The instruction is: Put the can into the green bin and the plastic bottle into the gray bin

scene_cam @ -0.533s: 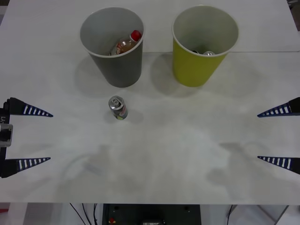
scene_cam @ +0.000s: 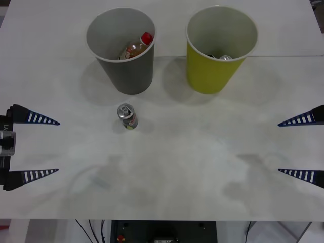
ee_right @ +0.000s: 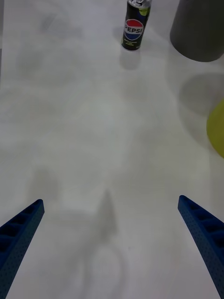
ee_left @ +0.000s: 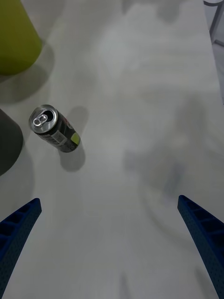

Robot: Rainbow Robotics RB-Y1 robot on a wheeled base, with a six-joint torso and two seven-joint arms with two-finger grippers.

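At the far left edge of the front view, the left gripper [scene_cam: 33, 147] hung well above the white table [scene_cam: 192, 167], its two blue ribbed fingers spread wide apart with nothing between them, pointing toward the middle of the table. Its own wrist camera showed the same spread, one fingertip [ee_left: 18, 224] at each lower corner.

To the right of that gripper, well apart from it, the can [scene_cam: 127, 116] stood upright on the table, silver top and pull-tab up, dark body with a red, white and green label. It stood just in front of the gray bin [scene_cam: 124, 66], near but not touching. In the left wrist view the can [ee_left: 53, 130] stood alone on bare tabletop to the right of both bins.

The gray bin stood upright toward the back of the table, and the plastic bottle [scene_cam: 135, 47] lay tilted inside it, red cap up against the white inner wall.

Beside it to the right, apart, stood the green bin [scene_cam: 215, 71], upright; a silver can top [scene_cam: 225, 57] showed inside, low against its front wall.

At the far right edge, the right gripper [scene_cam: 301, 147] also hung well above the table, fingers wide apart and empty, well away from the can
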